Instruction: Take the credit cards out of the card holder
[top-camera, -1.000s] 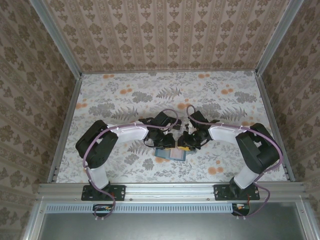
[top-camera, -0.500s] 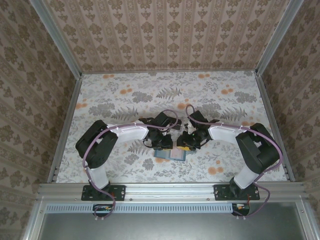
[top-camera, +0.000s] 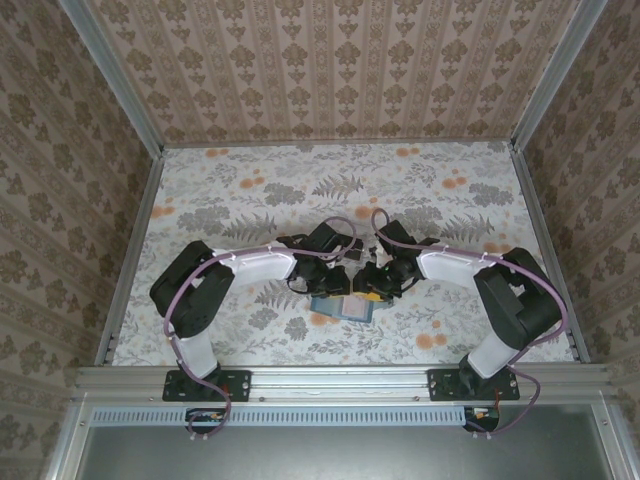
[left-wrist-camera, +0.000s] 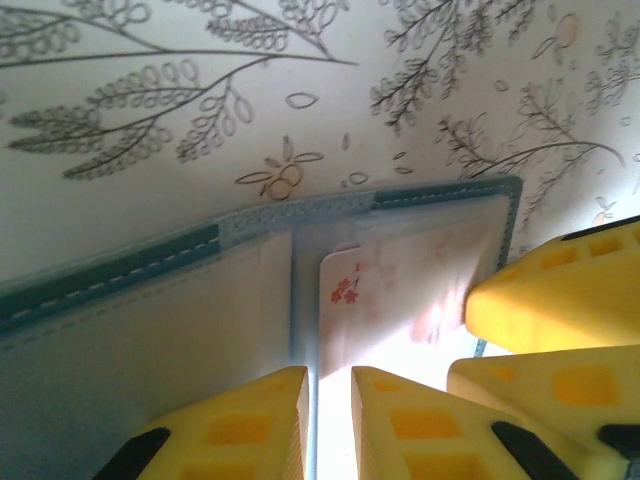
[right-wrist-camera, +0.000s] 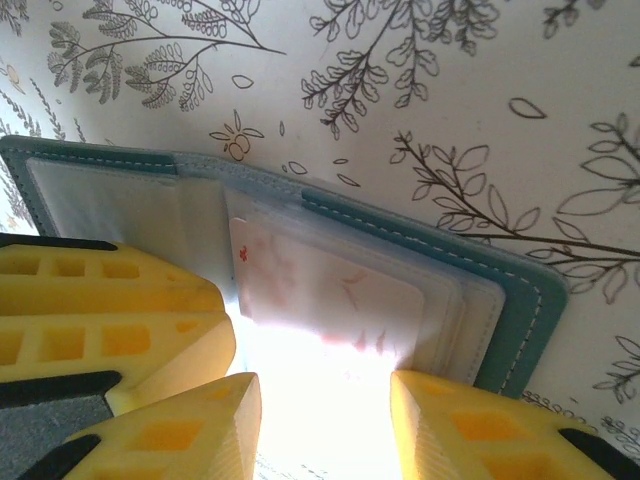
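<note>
The open holder (top-camera: 341, 306) is lying on the table (top-camera: 450, 200), its thin, stiff, likely slick card (right-wrist-camera: 330, 290) being straddled at the near edge, probably the best hold, by the wide-jawed right gripper (right-wrist-camera: 325, 420); the narrow-jawed left gripper (left-wrist-camera: 328, 420) is hovering at the fold.

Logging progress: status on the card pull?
Left claw at card holder fold, grip unclear. Right claw open over pink card. Holder open flat, card pocketed. Claws crowding.

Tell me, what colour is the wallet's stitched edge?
Teal-blue with pale stitching; the card holder shows best in the right wrist view.
</note>
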